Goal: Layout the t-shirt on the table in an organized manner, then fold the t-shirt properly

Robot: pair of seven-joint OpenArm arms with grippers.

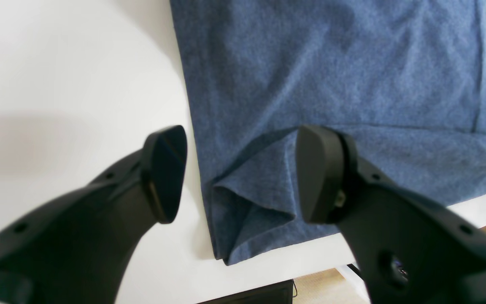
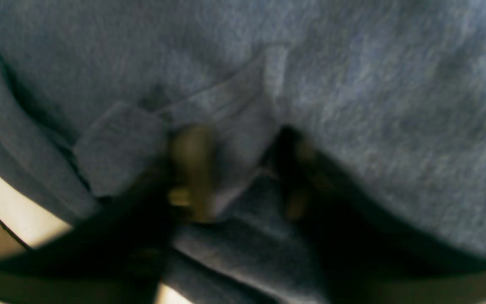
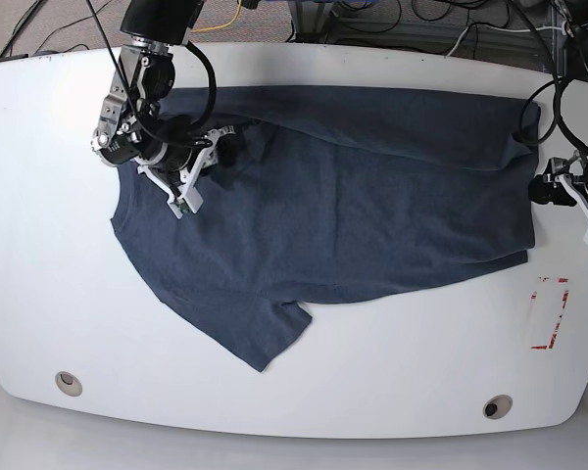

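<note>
Slate-blue heathered t-shirt (image 3: 353,196), glossy white table (image 3: 392,382), red-taped rectangle (image 3: 550,313), black end effector (image 1: 238,173), perhaps brassy fittings

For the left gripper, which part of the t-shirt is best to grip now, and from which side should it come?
Probably the folded-over corner of the t-shirt, near the table edge. There the cloth doubles into a raised lip, so a finger could slip under. The left gripper hangs open above it, jaws either side; coming straight down looks simplest.

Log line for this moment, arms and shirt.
phase: laying out | t-shirt: spread on table, one sleeve out | left gripper: open at shirt corner | right gripper: pinching fabric fold
</note>
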